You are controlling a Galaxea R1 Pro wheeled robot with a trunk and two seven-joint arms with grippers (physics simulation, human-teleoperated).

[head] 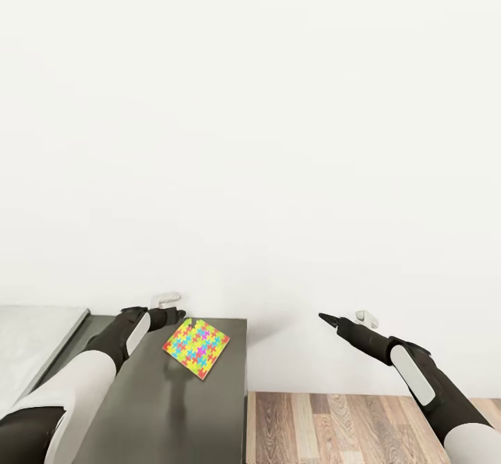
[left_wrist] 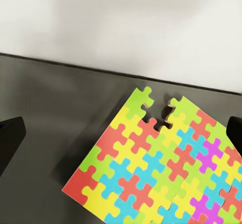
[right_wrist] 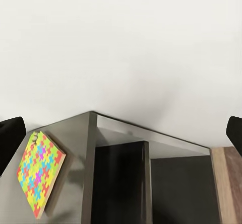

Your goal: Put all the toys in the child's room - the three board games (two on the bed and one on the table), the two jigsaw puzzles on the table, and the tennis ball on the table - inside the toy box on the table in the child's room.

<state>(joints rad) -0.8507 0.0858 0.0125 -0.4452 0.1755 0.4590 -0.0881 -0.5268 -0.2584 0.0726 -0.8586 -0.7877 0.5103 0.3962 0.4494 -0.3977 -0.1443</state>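
**One jigsaw puzzle on the dark desk corner, both grippers spread**

Both arms reach forward from the bottom edge of the head view, white-shelled with black joints. Beyond them a plain white wall (head: pixel 250 123) takes up most of that view. Below it, the table (head: pixel 174 408) shows its dark grey corner section, with a strip of lighter grey top at its left and wood-plank floor (head: pixel 362 426) to its right.

One jigsaw puzzle (head: pixel 197 346) lies flat on the dark section, near the wall and turned corner-on like a diamond. It is a thin square of interlocking pieces in yellow, red, blue, green and some purple. In the left wrist view its far corner has a small notch between two pieces, with the dark desktop showing through. The right wrist view shows its pale edge and thinness.

The left gripper (head: pixel 167 309) hovers over the dark section just beside the puzzle's wall-side corner. Its fingers (left_wrist: pixel 11 136) stand wide apart, holding nothing; in the left wrist view the puzzle lies between them, nearer one finger, below the tips, with no contact visible.

The right gripper (head: pixel 348 321) hangs over the floor, well apart from the puzzle, its fingers (right_wrist: pixel 10 136) likewise spread and empty.
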